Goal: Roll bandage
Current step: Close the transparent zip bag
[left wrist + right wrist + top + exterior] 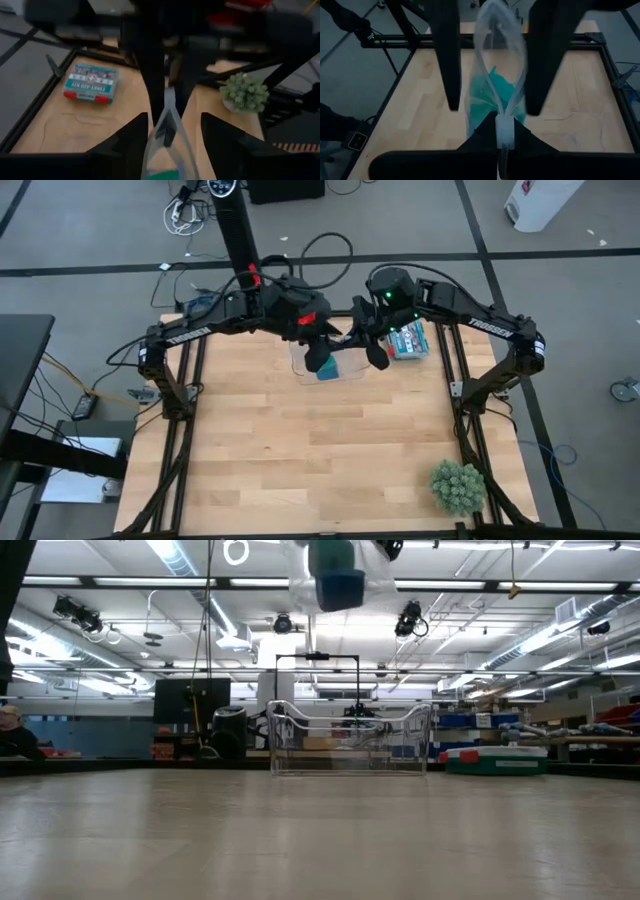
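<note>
Most of the table (300, 460) lies open across the frame's middle and bottom, with obstacles only at the top centre, where both arms crowd over a clear bin (335, 360) beside a first-aid kit (409, 340), and a plant (458, 487) at lower right.

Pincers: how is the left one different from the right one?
The left pincer is open, its fingers spread on either side of the clear bag; the right pincer is shut, pinching the bag's top edge. The left pincer comes at the bag from one side, the right pincer from the opposite side. Both are dark, two-fingered and raised above the table at the same bag, which holds the bandage.
</note>
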Available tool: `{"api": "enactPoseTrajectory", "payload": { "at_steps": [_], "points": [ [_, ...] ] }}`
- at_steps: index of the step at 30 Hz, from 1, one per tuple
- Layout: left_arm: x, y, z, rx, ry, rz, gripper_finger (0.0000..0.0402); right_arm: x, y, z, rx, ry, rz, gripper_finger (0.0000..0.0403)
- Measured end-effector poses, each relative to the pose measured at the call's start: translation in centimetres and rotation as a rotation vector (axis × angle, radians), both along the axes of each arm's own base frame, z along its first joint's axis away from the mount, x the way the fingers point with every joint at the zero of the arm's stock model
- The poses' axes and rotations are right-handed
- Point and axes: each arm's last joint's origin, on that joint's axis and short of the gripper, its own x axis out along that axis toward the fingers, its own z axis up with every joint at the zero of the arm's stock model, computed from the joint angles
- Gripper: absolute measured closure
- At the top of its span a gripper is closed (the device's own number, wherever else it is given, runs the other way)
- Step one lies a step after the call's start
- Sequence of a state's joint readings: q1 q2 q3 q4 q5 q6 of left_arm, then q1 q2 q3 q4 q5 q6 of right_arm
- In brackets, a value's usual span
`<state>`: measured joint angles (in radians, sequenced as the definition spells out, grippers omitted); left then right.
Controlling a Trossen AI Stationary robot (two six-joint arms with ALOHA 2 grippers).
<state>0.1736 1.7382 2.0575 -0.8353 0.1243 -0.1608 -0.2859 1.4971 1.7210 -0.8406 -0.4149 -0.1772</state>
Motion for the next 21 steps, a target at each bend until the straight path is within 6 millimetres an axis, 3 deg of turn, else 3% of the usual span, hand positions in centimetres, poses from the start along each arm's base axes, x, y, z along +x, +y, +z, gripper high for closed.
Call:
{"api": "enactPoseTrajectory", "payload": {
  "at_steps": [4, 11, 15, 21],
  "points": [
    [0.0, 0.1, -0.6, 0.010, 0.051, 0.031, 0.0247, 0.0, 0.1, 0.0, 0.000, -0.006, 0.004, 0.0395],
    [-0.3, 0.2, -0.7, 0.030, 0.077, 0.095, 0.0389, -0.1, 0.5, 0.1, 0.006, 0.000, 0.008, 0.0358],
    [-0.3, 0.2, -0.6, 0.018, 0.073, 0.111, 0.0396, -0.8, 0.4, 0.2, 0.037, 0.036, -0.028, 0.0335],
    [-0.5, 0.4, -0.6, -0.030, 0.076, 0.153, 0.0398, -3.5, 0.3, 2.2, 0.034, -0.034, -0.077, 0.0312]
  ]
}}
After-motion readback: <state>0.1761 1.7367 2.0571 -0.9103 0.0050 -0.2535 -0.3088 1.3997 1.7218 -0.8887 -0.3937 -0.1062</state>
